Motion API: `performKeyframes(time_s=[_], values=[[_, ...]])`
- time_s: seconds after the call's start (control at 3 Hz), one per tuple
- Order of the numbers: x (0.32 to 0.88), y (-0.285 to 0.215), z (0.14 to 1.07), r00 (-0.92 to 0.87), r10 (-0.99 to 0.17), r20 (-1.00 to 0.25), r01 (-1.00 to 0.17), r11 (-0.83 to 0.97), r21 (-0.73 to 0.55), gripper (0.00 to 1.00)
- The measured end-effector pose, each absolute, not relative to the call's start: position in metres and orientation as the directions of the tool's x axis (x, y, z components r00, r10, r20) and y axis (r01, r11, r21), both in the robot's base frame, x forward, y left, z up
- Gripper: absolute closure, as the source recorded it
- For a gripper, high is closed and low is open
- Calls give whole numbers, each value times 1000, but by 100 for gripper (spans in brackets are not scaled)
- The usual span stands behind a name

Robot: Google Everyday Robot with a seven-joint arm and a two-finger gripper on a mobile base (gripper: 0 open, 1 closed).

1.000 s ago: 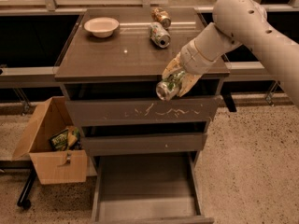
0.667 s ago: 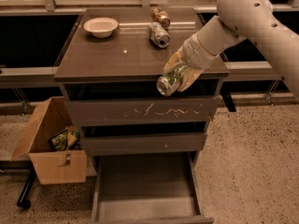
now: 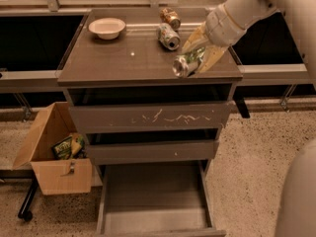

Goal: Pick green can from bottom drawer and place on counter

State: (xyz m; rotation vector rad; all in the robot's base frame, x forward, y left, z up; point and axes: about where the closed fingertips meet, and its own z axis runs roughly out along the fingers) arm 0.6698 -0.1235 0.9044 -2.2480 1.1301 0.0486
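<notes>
My gripper point(image 3: 197, 55) is shut on the green can point(image 3: 185, 63), held tilted with its silver end toward the camera, just above the front right part of the counter point(image 3: 123, 58). The white arm comes in from the upper right. The bottom drawer point(image 3: 153, 201) stands pulled open below, its flat floor bare.
On the counter lie a silver-grey can point(image 3: 168, 35), an orange-brown can point(image 3: 171, 18) behind it, and a white bowl point(image 3: 107, 27) at the back left. The scratched-front drawer point(image 3: 150, 117) is shut. An open cardboard box point(image 3: 59, 157) with packets stands on the floor at the left.
The gripper has lifted the green can up from in front of the top drawer to above the counter's front right part.
</notes>
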Motion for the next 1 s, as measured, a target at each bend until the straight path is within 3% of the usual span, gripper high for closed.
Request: performKeyframes(time_s=[1.0], values=[[753,-136,908,334,-822,-461,-866,-75,-494,100]])
